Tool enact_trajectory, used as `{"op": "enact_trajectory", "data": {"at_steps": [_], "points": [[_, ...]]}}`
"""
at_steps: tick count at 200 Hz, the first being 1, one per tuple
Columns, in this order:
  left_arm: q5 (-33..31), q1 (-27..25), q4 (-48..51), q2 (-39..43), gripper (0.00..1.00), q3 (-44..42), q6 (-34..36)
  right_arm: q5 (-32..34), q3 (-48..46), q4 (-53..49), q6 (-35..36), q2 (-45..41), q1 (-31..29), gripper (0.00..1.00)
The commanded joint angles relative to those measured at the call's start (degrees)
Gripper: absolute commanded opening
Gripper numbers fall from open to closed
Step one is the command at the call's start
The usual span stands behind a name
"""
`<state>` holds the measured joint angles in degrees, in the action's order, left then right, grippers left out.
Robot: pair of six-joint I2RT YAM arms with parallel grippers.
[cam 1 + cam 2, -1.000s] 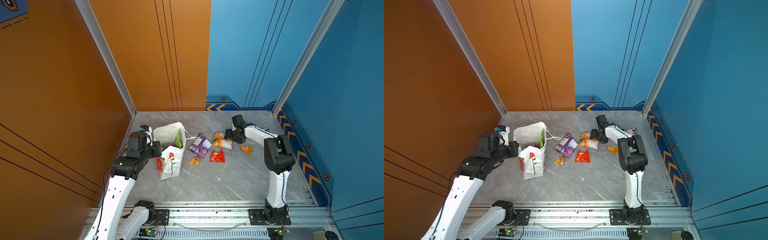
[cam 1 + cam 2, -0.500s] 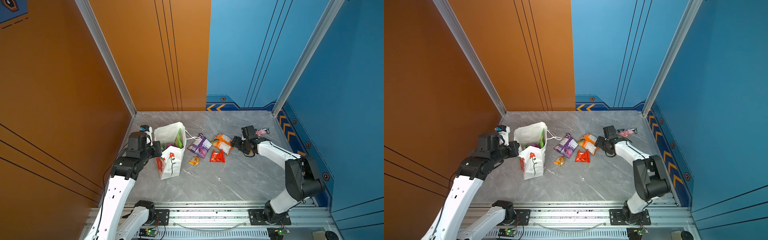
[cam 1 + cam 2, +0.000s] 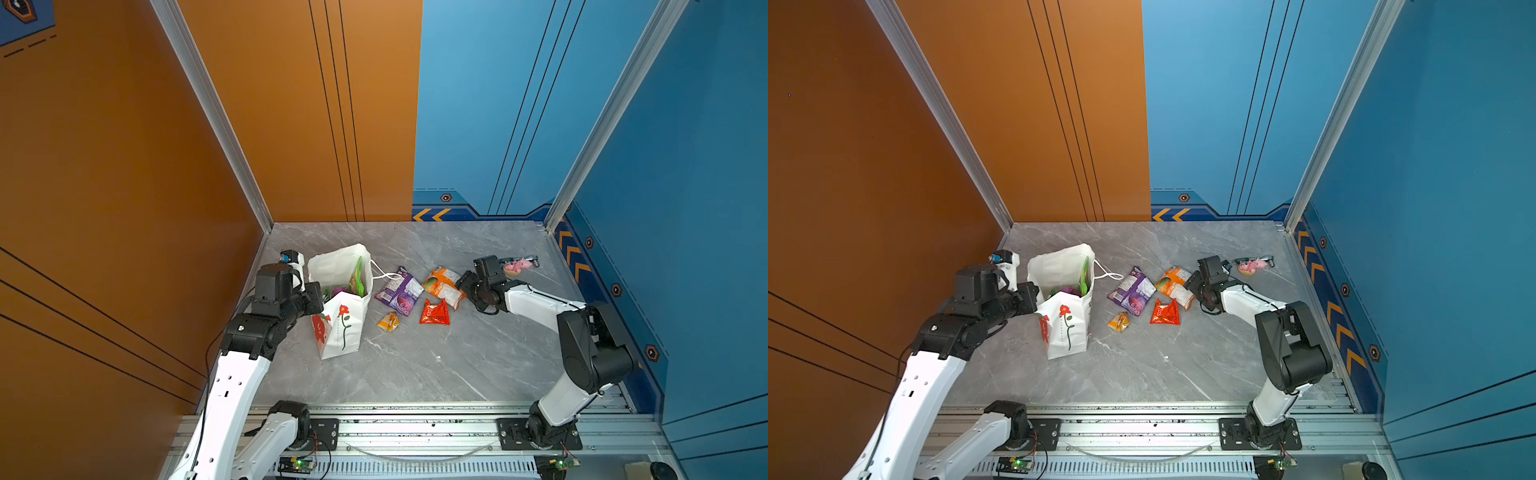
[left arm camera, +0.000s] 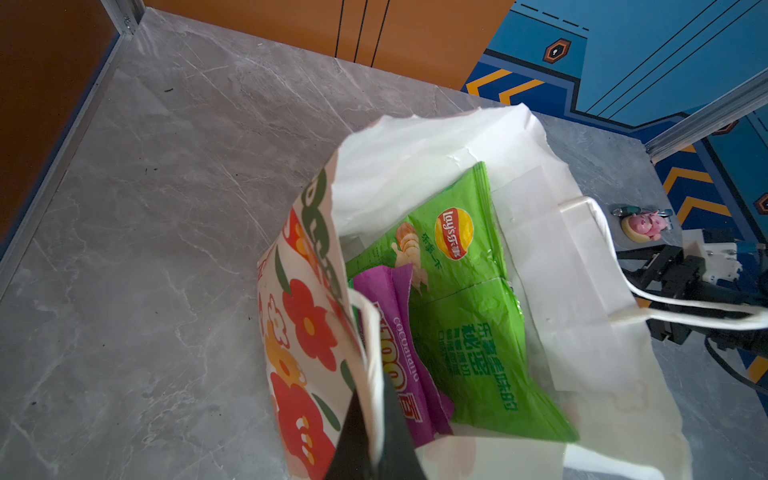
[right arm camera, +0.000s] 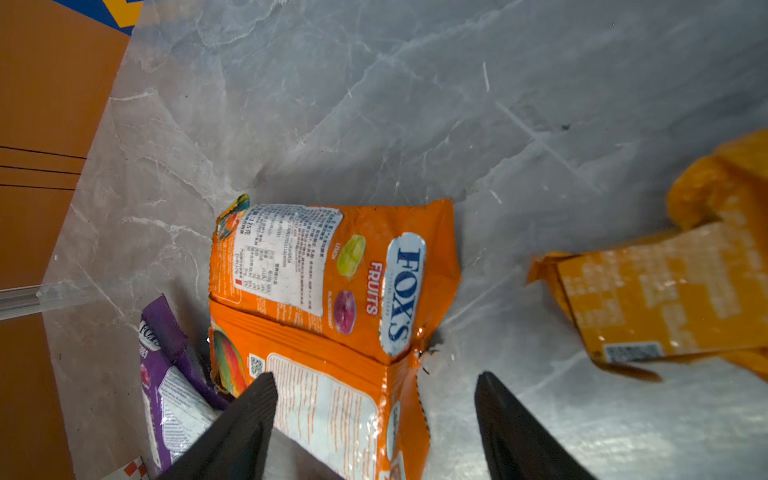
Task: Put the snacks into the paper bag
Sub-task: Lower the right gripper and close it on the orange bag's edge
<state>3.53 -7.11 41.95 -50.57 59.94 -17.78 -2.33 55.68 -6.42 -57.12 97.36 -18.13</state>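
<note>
The white paper bag (image 3: 340, 328) (image 3: 1065, 332) stands open at the left, with a red flower on its front. My left gripper (image 3: 318, 293) (image 3: 1034, 297) (image 4: 372, 415) is shut on its near rim and cord handle. A green packet (image 4: 465, 299) and a magenta packet (image 4: 399, 332) lie inside. On the floor lie a purple packet (image 3: 400, 291) (image 3: 1133, 291), an orange packet (image 3: 442, 286) (image 3: 1175, 286) (image 5: 332, 270), a red packet (image 3: 434, 312) (image 3: 1165, 312) and a tiny orange-yellow packet (image 3: 388, 321) (image 3: 1118, 322). My right gripper (image 3: 461, 282) (image 3: 1192, 282) (image 5: 375, 376) is open, low over the orange packet's end.
A small pink toy figurine (image 3: 517, 266) (image 3: 1252, 266) (image 4: 646, 224) lies behind the right wrist near the back right. Another yellow-orange packet (image 5: 673, 291) shows beside the right gripper in the right wrist view. Orange and blue walls close the floor on three sides.
The right arm has swung its elbow out to the right, and its gripper has moved from behind the orange packet to that packet's right end, uncovering the pink toy. The left arm has not moved.
</note>
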Motion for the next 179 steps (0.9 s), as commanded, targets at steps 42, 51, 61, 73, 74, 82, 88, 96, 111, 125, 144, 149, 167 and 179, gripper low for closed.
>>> {"op": "enact_trajectory", "data": {"at_steps": [42,51,61,73,74,82,88,96,111,125,144,149,167,179], "points": [[0.1,0.6,-3.2,1.1,0.0,-0.5,0.7,0.8,1.5,0.0,-2.8,3.6,-1.2,0.63],[0.1,0.6,-3.2,1.2,0.0,-0.5,0.7,0.8,1.4,-0.1,-3.2,4.0,-1.2,0.63],[-0.1,0.6,-3.3,1.2,0.0,-0.5,0.7,1.2,1.2,-0.3,-3.9,4.7,-1.1,0.62],[-0.2,0.6,-3.2,1.2,0.0,-0.5,0.7,1.1,0.9,-0.1,-4.5,5.7,-0.7,0.52],[-0.1,0.6,-3.2,1.2,0.0,-0.5,0.7,0.9,0.9,-0.1,-4.5,5.9,-0.7,0.51],[-0.1,0.6,-3.2,1.2,0.0,-0.5,0.7,-0.4,0.7,0.3,-5.0,6.7,0.0,0.41],[-0.1,0.6,-3.2,1.3,0.0,-0.5,0.7,-1.5,0.3,1.4,-5.4,7.3,0.4,0.34],[-0.1,0.6,-3.2,1.3,0.0,-0.5,0.7,-2.1,-0.6,2.4,-5.9,7.4,0.8,0.28],[-0.1,0.7,-3.2,1.3,0.0,-0.5,0.8,-1.2,-2.0,3.4,-6.6,6.6,1.0,0.2],[0.0,0.9,-3.2,1.3,0.0,-0.5,0.8,-1.2,-3.1,4.8,-6.9,5.5,1.1,0.12],[0.1,0.9,-3.2,1.2,0.0,-0.5,0.7,-1.9,-3.9,5.3,-6.8,4.1,1.1,0.03],[0.2,0.9,-3.2,1.2,0.0,-0.5,0.7,-1.9,-4.1,5.2,-6.7,3.7,1.1,0.01],[0.3,0.9,-3.2,1.0,0.0,-0.5,0.7,-1.3,-5.2,5.2,-6.6,1.5,1.2,0.0],[0.5,0.9,-3.2,1.1,0.0,-0.5,0.7,-0.5,-6.3,5.2,-6.4,-0.3,1.2,0.0]]}}
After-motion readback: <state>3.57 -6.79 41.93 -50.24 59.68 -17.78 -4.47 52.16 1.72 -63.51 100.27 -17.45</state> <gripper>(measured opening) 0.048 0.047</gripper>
